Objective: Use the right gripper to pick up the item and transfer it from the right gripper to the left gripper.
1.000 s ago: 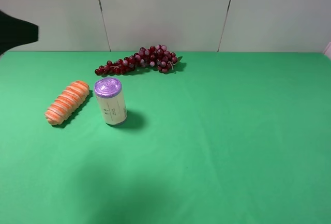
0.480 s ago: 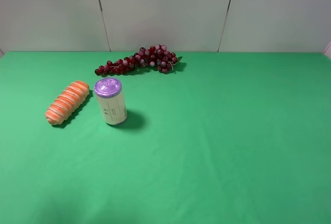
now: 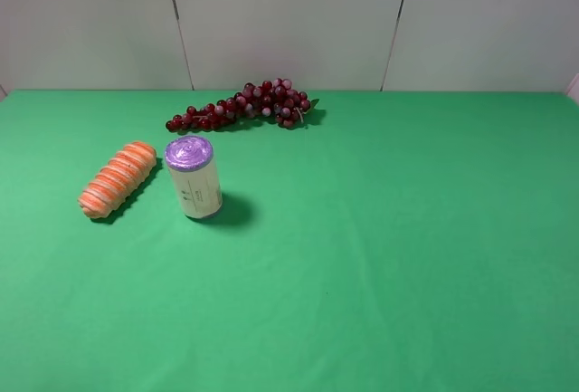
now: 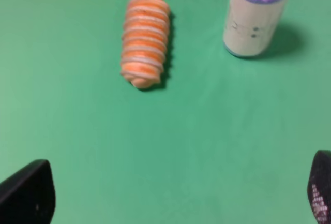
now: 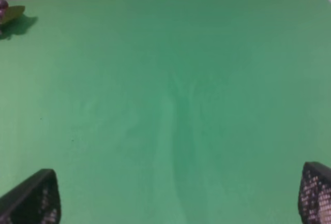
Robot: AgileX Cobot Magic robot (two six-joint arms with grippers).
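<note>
The item, an orange loaf-like toy with cream spiral ridges [image 3: 118, 179], lies on the green cloth at the left, next to the purple-lidded can. It also shows in the left wrist view [image 4: 145, 39]. Neither arm shows in the exterior high view. My left gripper [image 4: 178, 193] is open, its fingertips [image 4: 28, 193] wide apart, above the cloth and short of the item. My right gripper [image 5: 178, 195] is open and empty over bare cloth, far from the item.
A cream can with a purple lid [image 3: 193, 177] stands upright just right of the item; it also shows in the left wrist view [image 4: 255, 14]. A dark red grape bunch [image 3: 244, 105] lies at the back near the wall. The green cloth [image 3: 407, 247] covers the table.
A dark shape at the left edge of the exterior high view one second ago has gone out of view. The item, can and grapes have not moved.
</note>
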